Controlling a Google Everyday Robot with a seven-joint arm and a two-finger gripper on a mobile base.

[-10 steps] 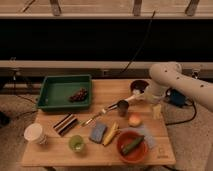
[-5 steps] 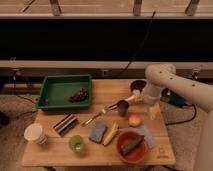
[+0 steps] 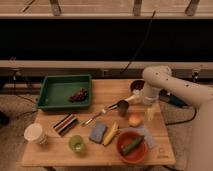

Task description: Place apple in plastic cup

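The apple [image 3: 134, 120], small and orange-yellow, lies on the wooden table [image 3: 50, 155] right of centre, just in front of the small dark metal cup [image 3: 122, 107]. The plastic cup [image 3: 76, 143], short and translucent light green, stands upright near the front edge, well to the left of the apple. My gripper [image 3: 149, 113] hangs from the white arm [image 3: 156, 80] just to the right of the apple, close above the table. It holds nothing that I can see.
A green tray [image 3: 52, 102] with dark grapes [image 3: 77, 95] sits at the back left. A white paper cup [image 3: 34, 133], a striped dark object [image 3: 66, 124], a utensil [image 3: 95, 118], a blue sponge [image 3: 98, 132], a banana [image 3: 111, 134] and a red bowl [image 3: 122, 150] holding a cucumber [image 3: 132, 144] are spread about.
The arm has swung a little left and lower, bringing my gripper down beside the apple. The objects on the table have not moved.
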